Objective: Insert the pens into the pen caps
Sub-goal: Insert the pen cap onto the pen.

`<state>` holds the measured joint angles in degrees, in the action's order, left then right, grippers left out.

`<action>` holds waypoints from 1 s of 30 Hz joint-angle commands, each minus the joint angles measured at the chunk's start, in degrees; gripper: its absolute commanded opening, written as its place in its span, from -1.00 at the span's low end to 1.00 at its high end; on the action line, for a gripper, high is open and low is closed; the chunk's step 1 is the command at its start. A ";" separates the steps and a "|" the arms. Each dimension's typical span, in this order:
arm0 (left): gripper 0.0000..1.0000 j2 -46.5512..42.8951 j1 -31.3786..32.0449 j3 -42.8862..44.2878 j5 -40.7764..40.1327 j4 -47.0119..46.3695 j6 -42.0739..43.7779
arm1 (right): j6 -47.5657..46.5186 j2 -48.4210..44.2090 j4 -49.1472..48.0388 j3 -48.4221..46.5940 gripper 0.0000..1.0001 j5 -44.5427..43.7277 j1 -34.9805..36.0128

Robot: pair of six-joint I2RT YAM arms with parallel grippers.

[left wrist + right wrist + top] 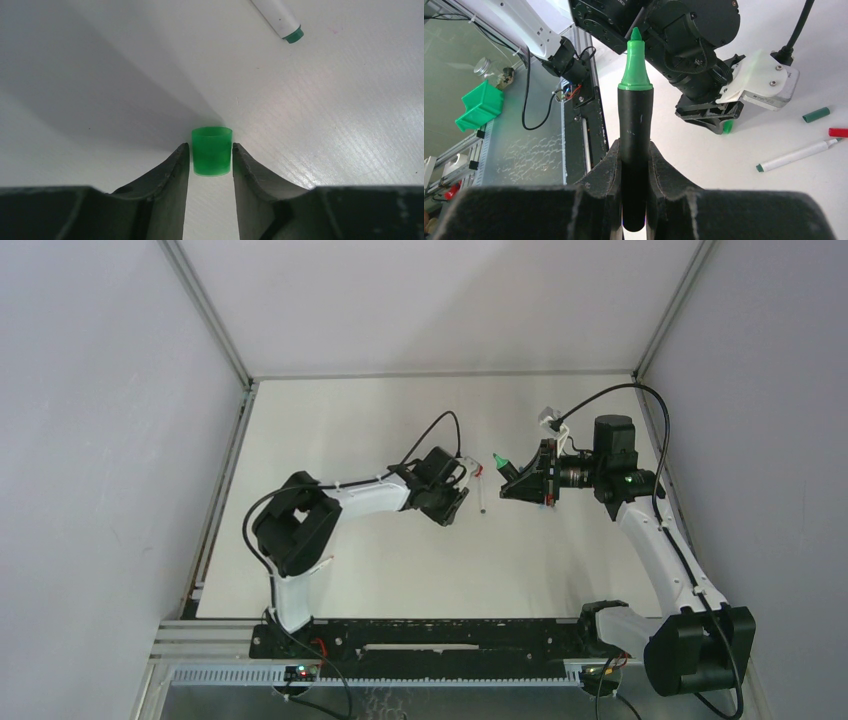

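Observation:
A small green pen cap (pixel 212 158) stands upright on the white table, between the fingertips of my left gripper (pixel 211 150). The right finger is almost against it and a thin slit shows at the left one, so the gripper is open. In the right wrist view the same cap (pixel 727 126) peeks out under that gripper. My right gripper (pixel 635 150) is shut on a thick black-barrelled pen (pixel 636 130) with a bare green tip (pixel 499 460) pointing past the left gripper (pixel 455 490). A white pen (pixel 282 20) with a green end lies just beyond the cap.
A dark green cap (pixel 815 114) and a red cap (pixel 838 132) lie on the table near the white pen (pixel 796 155). Grey walls enclose the table on three sides. The black rail (pixel 420 638) with the arm bases runs along the near edge.

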<state>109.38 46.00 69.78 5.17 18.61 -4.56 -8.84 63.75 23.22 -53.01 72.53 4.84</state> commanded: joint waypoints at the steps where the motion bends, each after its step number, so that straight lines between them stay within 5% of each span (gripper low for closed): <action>1: -0.24 1.06 0.93 1.27 0.20 2.30 -1.33 | -0.85 -0.82 -0.15 -2.18 -1.00 1.21 -0.45; 12: -0.70 -8.75 1.64 -7.98 -0.66 -4.27 -5.37 | -1.40 -0.82 0.06 -2.16 -1.00 0.99 -0.45; 22: -0.75 -19.68 0.62 -20.95 20.68 -13.34 -8.61 | -7.60 -2.36 2.24 -2.18 -1.00 -2.79 0.17; 30: -0.76 -26.55 -3.51 -28.45 34.04 -16.94 -10.20 | -38.89 -3.29 16.83 -2.18 -0.97 -13.06 7.46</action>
<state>87.00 44.58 43.97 29.61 5.06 -13.52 -26.63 61.23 30.63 -53.19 66.63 7.68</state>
